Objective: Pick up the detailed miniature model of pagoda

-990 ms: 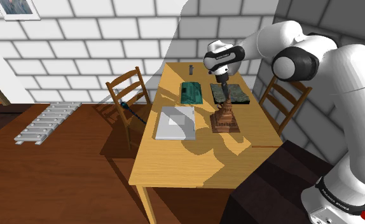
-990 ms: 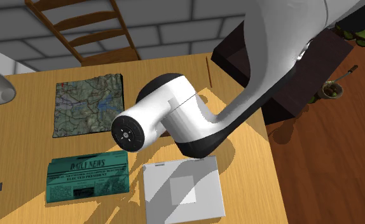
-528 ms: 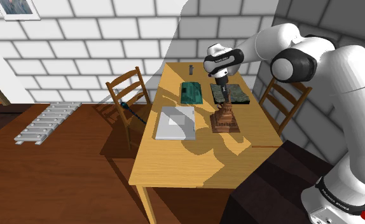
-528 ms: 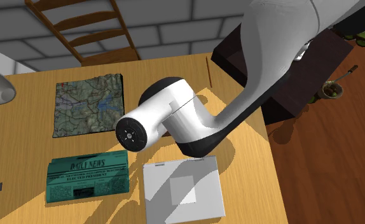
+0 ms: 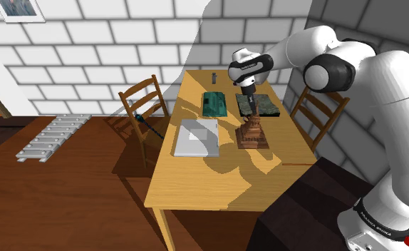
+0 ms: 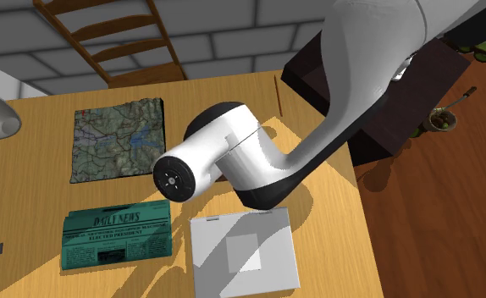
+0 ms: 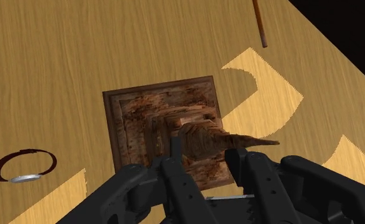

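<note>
While the end effector is held spread astride the spire of the pagoda model, which stands upright on the bench toward the shoulder view's right, the approach is judged in hand; further lowering and a closing on the tiers are called for. Since a second ago, the arm is seen barely shifted

From beside and behind the stand, we look down the desk toward a brick wall. Our second camera hangs close above that desk, sharing its green newspaper and white slab. Our wrist camera looks down along the end effector.
</note>
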